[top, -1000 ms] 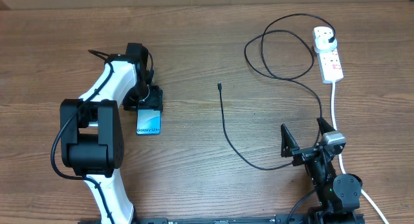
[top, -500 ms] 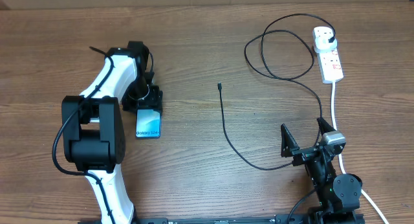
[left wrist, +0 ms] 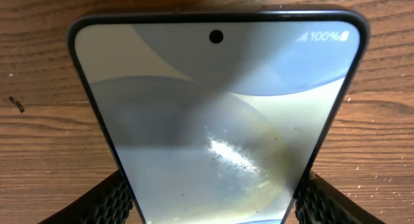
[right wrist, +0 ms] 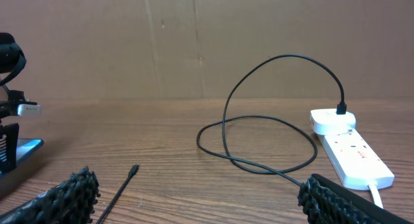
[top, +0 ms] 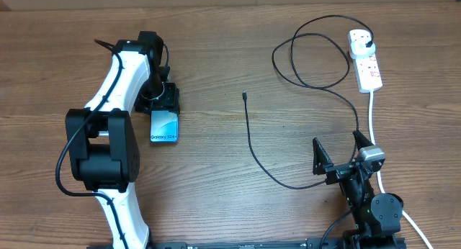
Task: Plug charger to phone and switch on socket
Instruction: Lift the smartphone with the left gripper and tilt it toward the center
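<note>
Black-edged, pale-blue phone (left wrist: 217, 120) lies clamped in left end effector (top: 164, 109); right end effector (top: 338, 151) gapes.

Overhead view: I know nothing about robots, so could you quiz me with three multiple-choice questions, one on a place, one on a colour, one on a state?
1. Where is the connector tip of the charger? A in the phone; B loose on the table; C in the right hand.
2. What colour is the socket? A white; B black; C blue.
3. How is the right hand? A shut on the charger; B shut on the phone; C open, empty.
Answers: B, it lies apart from the phone; A, white body with red markings; C, its fingers stand spread with nothing between.
</note>
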Robot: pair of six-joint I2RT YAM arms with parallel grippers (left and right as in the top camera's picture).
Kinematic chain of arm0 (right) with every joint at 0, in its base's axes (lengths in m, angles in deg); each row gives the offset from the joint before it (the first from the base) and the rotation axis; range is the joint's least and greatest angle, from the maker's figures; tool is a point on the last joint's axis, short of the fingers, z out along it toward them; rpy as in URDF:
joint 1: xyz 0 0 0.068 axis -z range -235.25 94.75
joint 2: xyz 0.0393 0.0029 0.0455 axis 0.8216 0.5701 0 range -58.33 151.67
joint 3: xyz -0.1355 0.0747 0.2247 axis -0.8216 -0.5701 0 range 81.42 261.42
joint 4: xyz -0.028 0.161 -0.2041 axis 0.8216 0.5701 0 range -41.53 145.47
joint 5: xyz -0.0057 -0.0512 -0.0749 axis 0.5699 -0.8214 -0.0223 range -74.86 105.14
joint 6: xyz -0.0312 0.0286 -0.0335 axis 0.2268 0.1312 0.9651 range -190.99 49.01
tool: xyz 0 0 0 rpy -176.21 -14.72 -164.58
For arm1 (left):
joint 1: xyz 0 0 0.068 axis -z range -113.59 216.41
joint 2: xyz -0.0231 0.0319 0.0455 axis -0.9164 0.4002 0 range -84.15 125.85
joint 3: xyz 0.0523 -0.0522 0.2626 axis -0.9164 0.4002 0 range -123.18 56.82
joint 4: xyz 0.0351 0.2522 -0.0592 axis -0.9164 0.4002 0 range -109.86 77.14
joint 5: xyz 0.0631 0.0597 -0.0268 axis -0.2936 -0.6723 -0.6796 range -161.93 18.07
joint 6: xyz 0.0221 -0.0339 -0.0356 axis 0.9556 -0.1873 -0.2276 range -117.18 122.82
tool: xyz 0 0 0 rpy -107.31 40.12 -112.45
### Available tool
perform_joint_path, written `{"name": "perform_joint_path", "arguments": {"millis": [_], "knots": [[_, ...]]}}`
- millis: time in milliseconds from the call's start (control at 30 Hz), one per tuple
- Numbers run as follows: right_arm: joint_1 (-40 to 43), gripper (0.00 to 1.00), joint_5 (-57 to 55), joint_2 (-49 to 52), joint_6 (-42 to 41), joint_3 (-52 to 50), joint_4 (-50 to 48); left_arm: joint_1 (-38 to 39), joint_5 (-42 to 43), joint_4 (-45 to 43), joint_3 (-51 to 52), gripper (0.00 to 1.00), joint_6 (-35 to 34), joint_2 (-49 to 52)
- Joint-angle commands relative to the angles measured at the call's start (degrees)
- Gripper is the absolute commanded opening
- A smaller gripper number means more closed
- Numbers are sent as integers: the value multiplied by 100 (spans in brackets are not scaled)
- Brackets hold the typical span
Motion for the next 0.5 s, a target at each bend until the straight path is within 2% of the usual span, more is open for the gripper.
{"name": "perform_joint_path", "arguments": {"millis": [0,67,333,467], "knots": [[-33,100,-39,-57,-15,-61,-26,33,90,26,-170,25,61,2],[-33,100,-39,-57,-17,-61,-26,33,92,26,-170,18,61,2],[-33,100,-39,-57,-15,-61,-26,33,90,24,-170,4,59,2],[-33,100,-39,-57,-17,-61,-26,33,92,22,-170,4,0,2]]}}
